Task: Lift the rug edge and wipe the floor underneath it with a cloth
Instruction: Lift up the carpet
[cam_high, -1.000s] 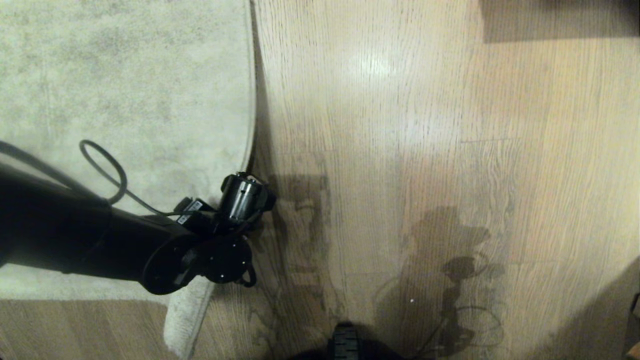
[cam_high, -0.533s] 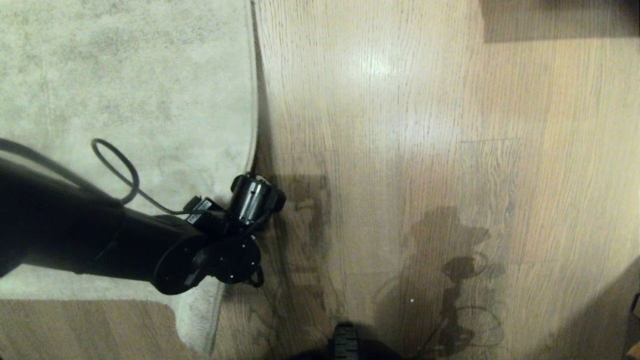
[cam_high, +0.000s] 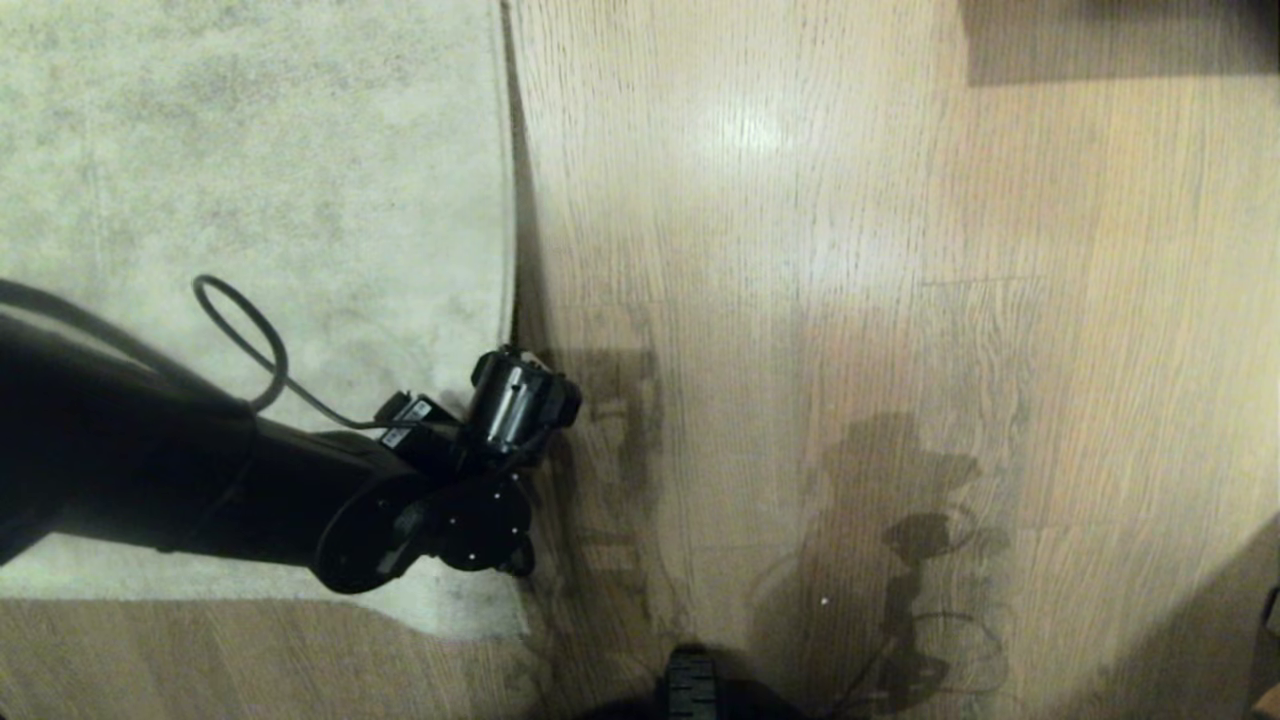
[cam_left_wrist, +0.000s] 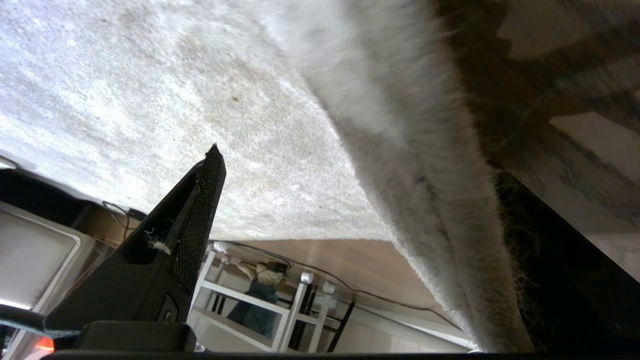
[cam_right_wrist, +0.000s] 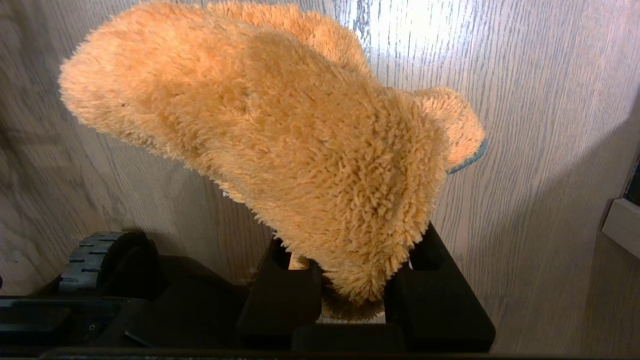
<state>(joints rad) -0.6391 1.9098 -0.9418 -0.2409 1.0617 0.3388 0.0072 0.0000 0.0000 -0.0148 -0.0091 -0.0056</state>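
Orange cloth (cam_right_wrist: 280, 165) sits clamped in the right tool (cam_right_wrist: 350, 300) above the floor (cam_high: 850, 300); the left tool (cam_left_wrist: 350, 210), spread wide, straddles the rug edge (cam_left_wrist: 425, 200).

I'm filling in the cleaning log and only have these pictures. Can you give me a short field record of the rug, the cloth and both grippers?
rug edge: runs beside the bare planks; seen close up in the left wrist view, its border beside the fingers
floor: wood planks, bare beside the rug
cloth: fluffy orange, pinched at one end, hanging above the floor
left gripper: open, at the rug's near corner
right gripper: shut on the cloth, outside the head view
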